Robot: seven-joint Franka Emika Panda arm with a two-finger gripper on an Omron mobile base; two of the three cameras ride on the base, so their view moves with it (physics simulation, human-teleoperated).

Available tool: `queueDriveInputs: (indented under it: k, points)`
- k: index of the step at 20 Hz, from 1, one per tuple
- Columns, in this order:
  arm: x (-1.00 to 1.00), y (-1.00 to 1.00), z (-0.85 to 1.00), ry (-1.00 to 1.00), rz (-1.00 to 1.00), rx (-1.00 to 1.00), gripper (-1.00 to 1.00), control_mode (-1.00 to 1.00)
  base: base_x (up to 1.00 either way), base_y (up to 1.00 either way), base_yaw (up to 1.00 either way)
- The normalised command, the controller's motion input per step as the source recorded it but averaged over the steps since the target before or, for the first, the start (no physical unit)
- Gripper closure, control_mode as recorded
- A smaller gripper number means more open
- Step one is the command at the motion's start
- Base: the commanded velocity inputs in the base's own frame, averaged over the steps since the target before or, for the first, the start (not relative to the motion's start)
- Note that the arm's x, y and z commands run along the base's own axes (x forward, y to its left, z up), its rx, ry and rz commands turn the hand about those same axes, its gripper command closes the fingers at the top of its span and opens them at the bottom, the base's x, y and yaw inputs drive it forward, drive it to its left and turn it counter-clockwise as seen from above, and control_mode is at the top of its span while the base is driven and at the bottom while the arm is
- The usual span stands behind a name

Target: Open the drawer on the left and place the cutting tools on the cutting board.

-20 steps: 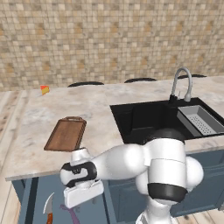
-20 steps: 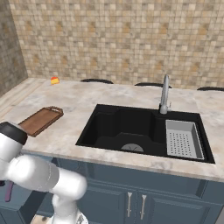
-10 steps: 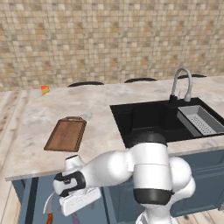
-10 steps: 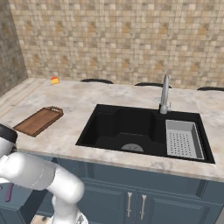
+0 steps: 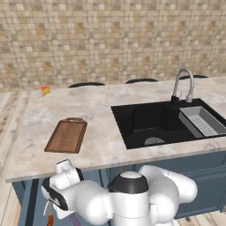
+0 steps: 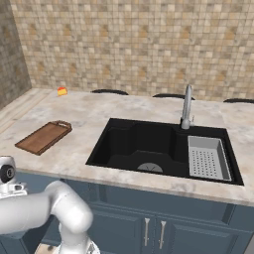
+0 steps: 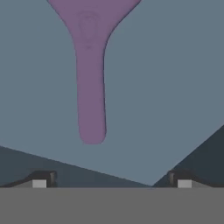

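A: From the left base camera, where's the board?

B: The board (image 5: 67,136) lies on the tabletop (image 5: 101,110) at about nine o'clock from the sink (image 5: 152,123), nothing on it. The arm (image 5: 101,201) reaches down below the tabletop's edge at seven o'clock, into the open drawer (image 5: 26,198), I'd judge. A red-brown bit at the bottom edge could be the knife (image 5: 50,219) handle; too little shows to be sure.

A: And the right base camera?

B: Same board (image 6: 43,137), at nine o'clock, with an orange wedge (image 6: 62,91) far behind it at eleven.

A: The hand camera?

B: The purple tool (image 7: 91,70) lies on the drawer floor (image 7: 166,87), long axis running twelve to six, narrow end toward the fingers (image 7: 111,179). The fingers are spread wide, holding nothing. The tool sits toward twelve, a shade toward eleven, so I'd expect the hand to advance and straddle that stem.
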Motion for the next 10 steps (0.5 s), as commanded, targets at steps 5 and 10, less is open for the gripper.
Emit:
queueDriveInputs:
  k: [5,10]
  points:
    - [0.33,0.06,-0.31,0.00,0.00,-0.05,-1.00,-1.00,0.00,0.00,0.00]
    - [0.13,0.10,-0.27,0.00,0.00,-0.03,-1.00,-1.00,0.00,0.00,0.00]
